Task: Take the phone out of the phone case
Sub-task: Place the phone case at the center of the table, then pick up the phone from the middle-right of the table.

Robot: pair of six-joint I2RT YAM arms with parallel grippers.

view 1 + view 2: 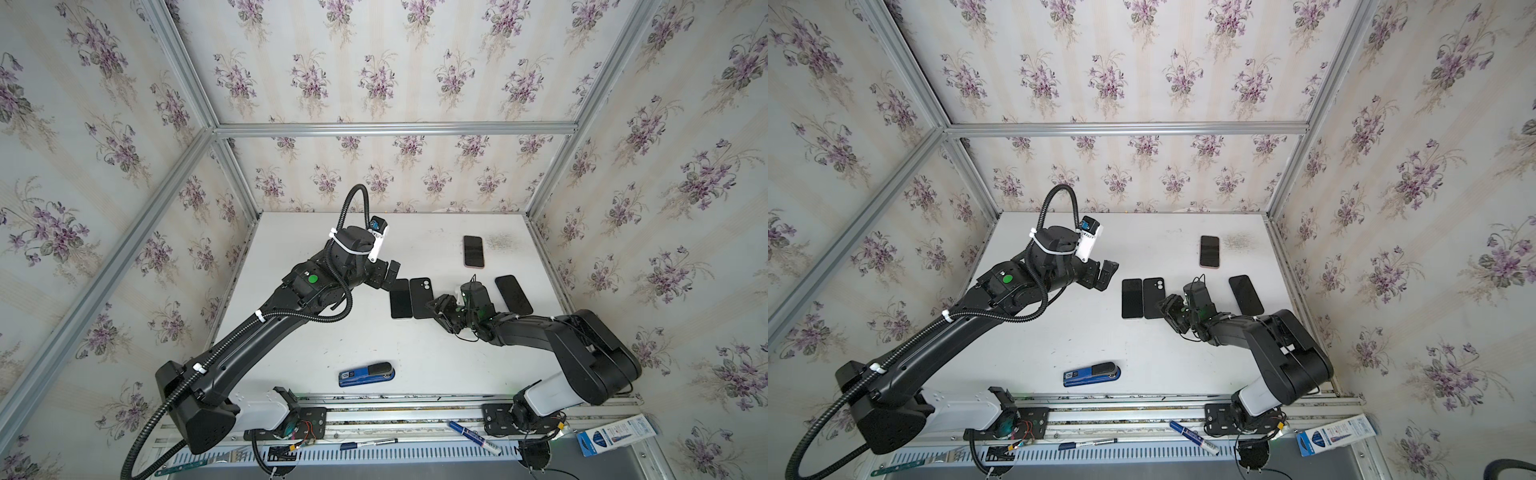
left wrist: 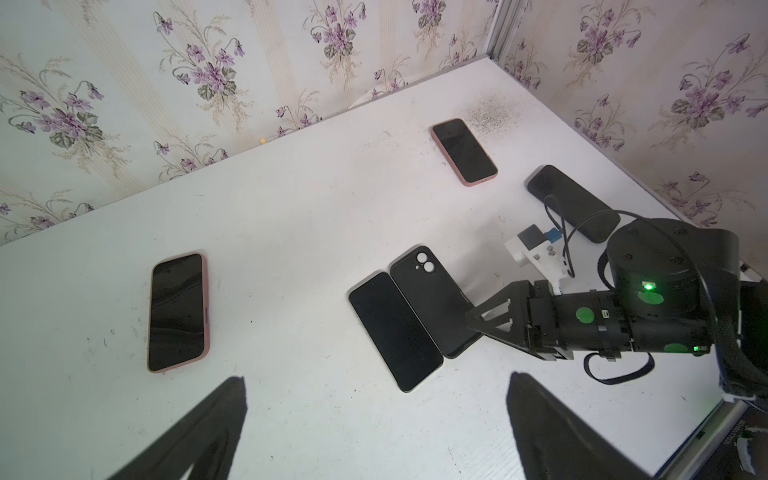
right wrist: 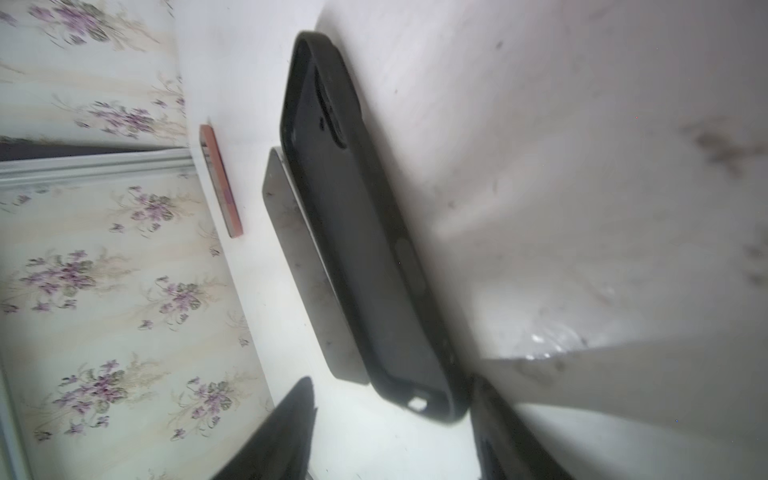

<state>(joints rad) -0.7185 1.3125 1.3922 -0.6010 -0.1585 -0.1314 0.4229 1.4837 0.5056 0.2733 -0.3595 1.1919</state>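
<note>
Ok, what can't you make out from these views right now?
- Black case, near end: right edge covered by the right gripper in both top views. The right wrist view is blurred, so finger contact is unclear.
- Left pink-cased phone: hidden under the left arm in both top views.
- Dark phone on the right: its near end sits behind the right wrist in the left wrist view. It is too small to tell whether it is cased or bare.

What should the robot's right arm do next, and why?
Probably draw the right gripper straight back, away from the case. The phone already lies flat beside the case, out of it, so the job looks done. The jaws stand open on either side of the case's near end and grip nothing, so backing off shouldn't drag it.
</note>
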